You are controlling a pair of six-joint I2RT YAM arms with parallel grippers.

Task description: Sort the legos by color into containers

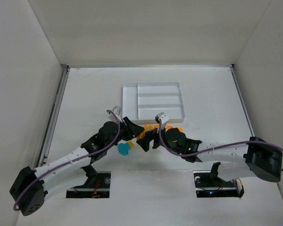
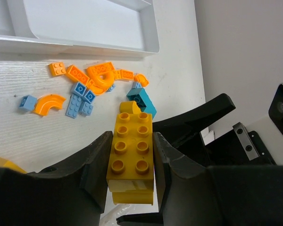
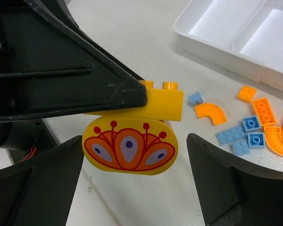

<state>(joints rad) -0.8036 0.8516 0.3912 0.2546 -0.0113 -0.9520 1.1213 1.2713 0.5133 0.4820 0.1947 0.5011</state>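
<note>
left gripper [image 2: 132, 142] clamps yellow brick [image 2: 130, 153] | right gripper [image 3: 134, 148] agape around it | risk: off-centre squeeze knocks brick loose

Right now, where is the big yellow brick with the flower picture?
The yellow brick is pinched in the left gripper, between the two arms, with the right gripper open around it; the small lego pile lies just beyond.

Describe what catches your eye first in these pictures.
A yellow brick with a red flower print, pinched in the left claw, fills both wrist views. The right claw stands open on either side of it. Beyond, small orange and blue bricks lie scattered before the white tray.
</note>
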